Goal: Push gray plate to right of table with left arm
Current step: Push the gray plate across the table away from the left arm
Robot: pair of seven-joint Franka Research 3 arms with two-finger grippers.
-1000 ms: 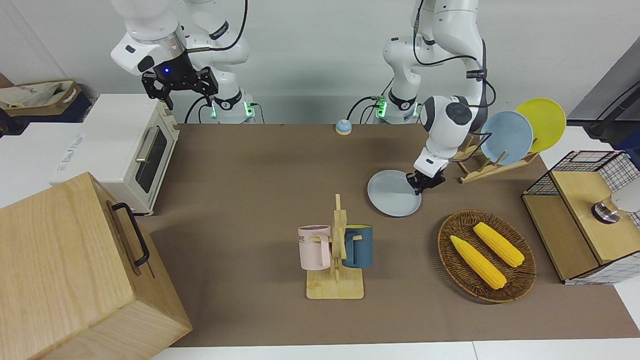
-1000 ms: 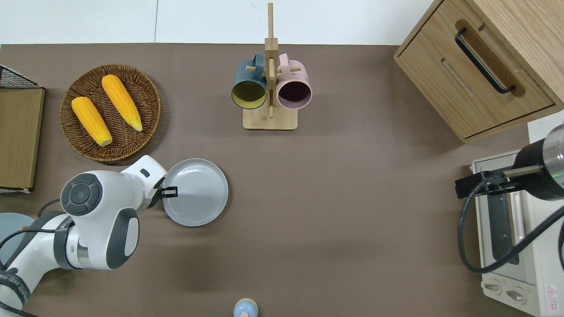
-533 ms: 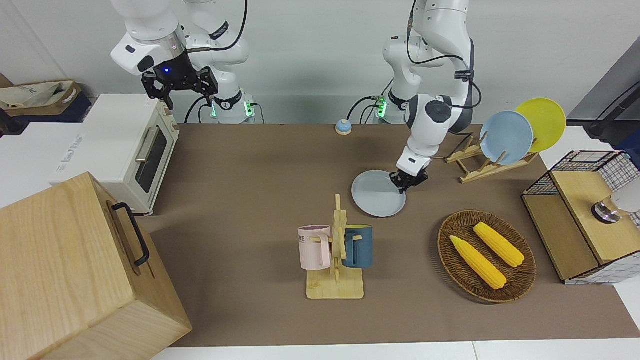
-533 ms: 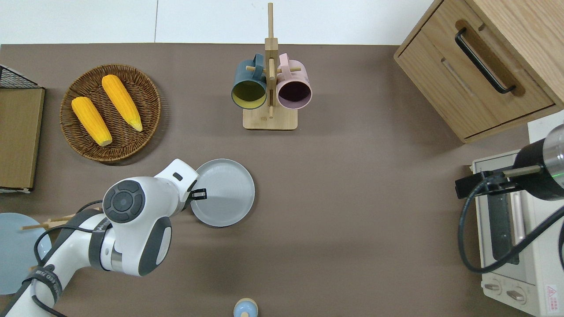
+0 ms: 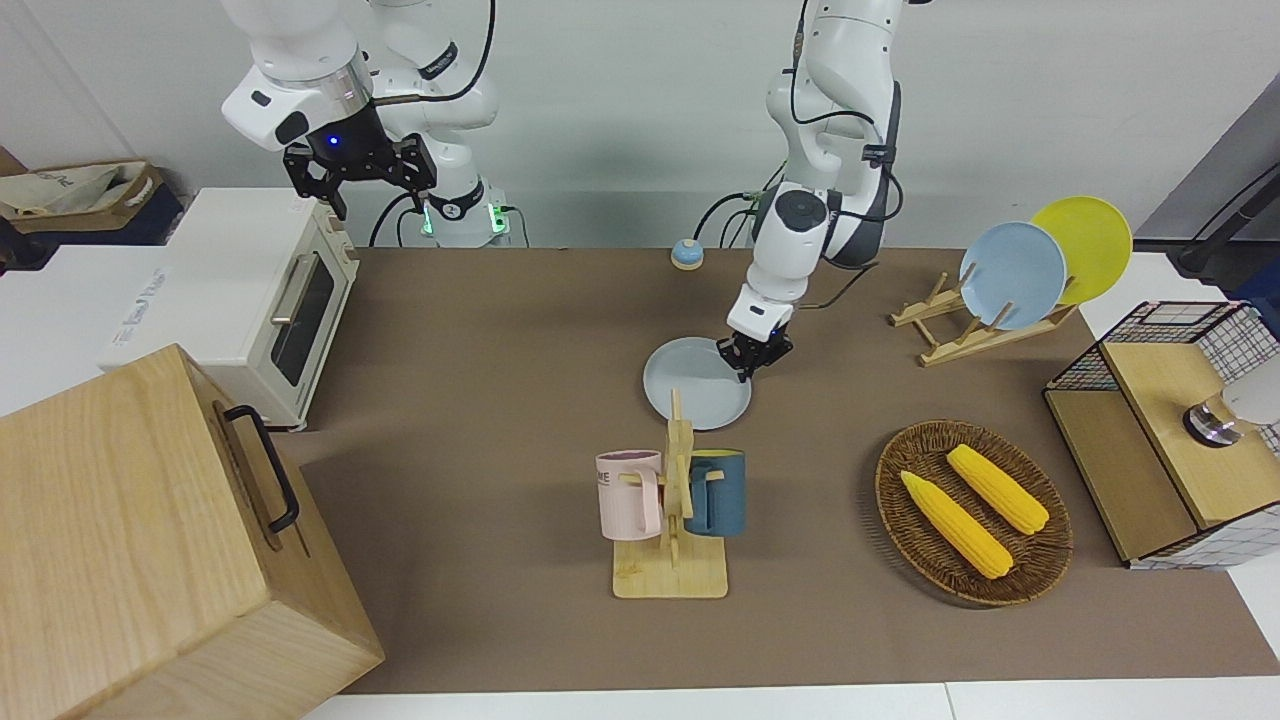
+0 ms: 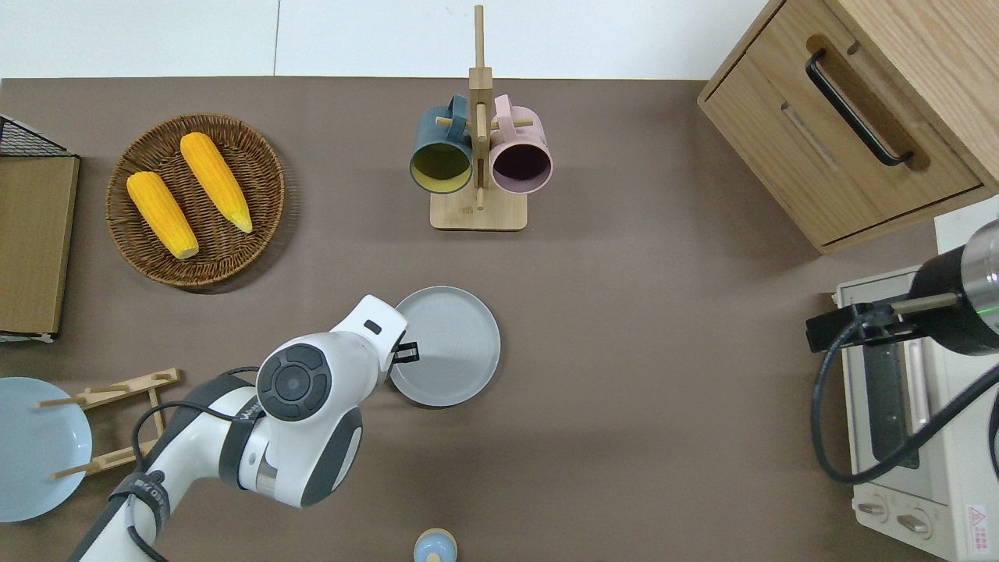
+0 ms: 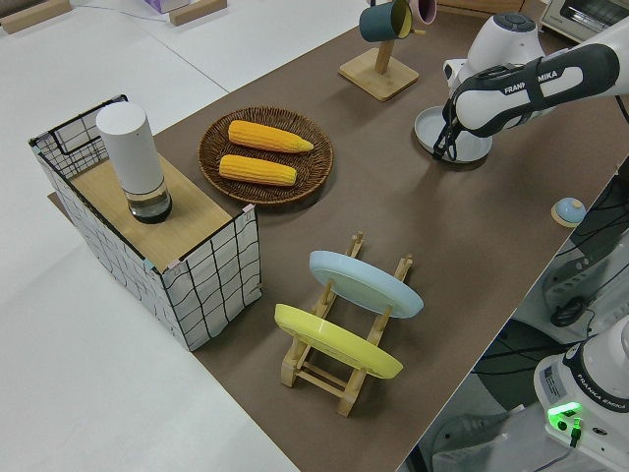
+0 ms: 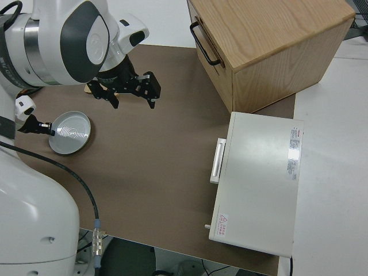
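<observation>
Gray plate lies flat mid-worktop, nearer the robots than the mug rack. Left hand sits at the plate's rim on the left arm's side; its fingers are shut. Bare surface runs from the plate toward the toaster oven. Arm lettering reads "FRANKA EMIKA". Right arm parked.
</observation>
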